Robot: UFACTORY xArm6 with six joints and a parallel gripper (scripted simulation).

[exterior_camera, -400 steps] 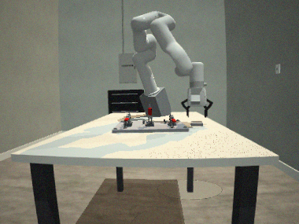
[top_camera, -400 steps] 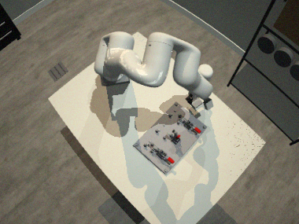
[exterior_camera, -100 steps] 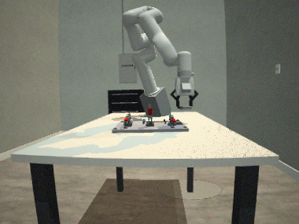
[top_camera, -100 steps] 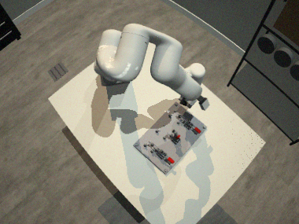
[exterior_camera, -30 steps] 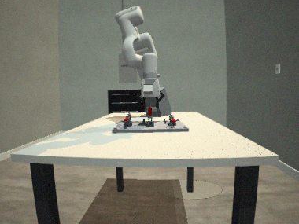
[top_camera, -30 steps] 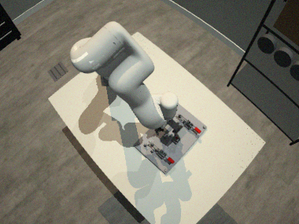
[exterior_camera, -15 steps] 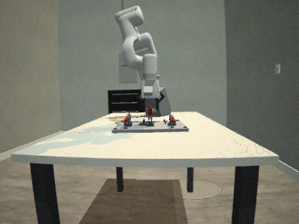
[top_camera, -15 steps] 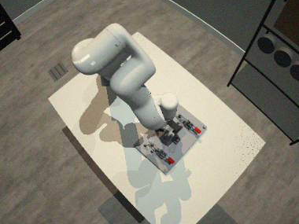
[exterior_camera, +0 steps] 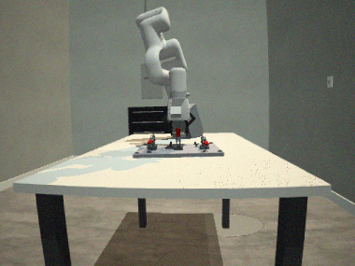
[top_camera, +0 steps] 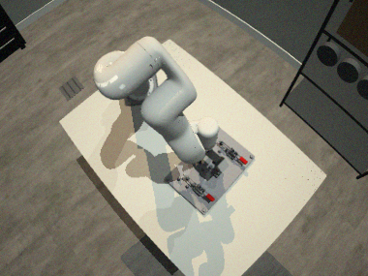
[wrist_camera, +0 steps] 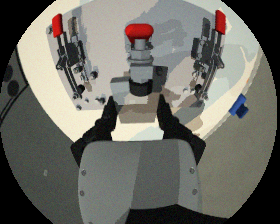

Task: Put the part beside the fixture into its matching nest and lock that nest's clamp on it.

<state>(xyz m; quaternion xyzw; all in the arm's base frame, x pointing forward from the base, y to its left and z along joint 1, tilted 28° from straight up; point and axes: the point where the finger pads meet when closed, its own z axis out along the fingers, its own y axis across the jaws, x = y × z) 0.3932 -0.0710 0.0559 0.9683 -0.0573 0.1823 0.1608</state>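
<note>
The grey fixture plate (top_camera: 209, 172) lies on the table and carries three nests, each with a red-handled clamp. My gripper (wrist_camera: 136, 102) is shut on the grey block part (wrist_camera: 136, 111) and holds it by its long sides, low over the middle nest. The middle clamp (wrist_camera: 139, 32) stands open just ahead of the part with its red handle upright, which also shows in the exterior view (exterior_camera: 177, 132). The left clamp (wrist_camera: 58, 25) and the right clamp (wrist_camera: 220, 21) lie down along their nests. I cannot tell whether the part touches the rest pads.
A small blue object (wrist_camera: 238, 106) lies on the floor beyond the table's right edge in the wrist view. The arm (top_camera: 165, 107) reaches over the table from its far side. A dark shelf unit (top_camera: 339, 78) stands beyond the table.
</note>
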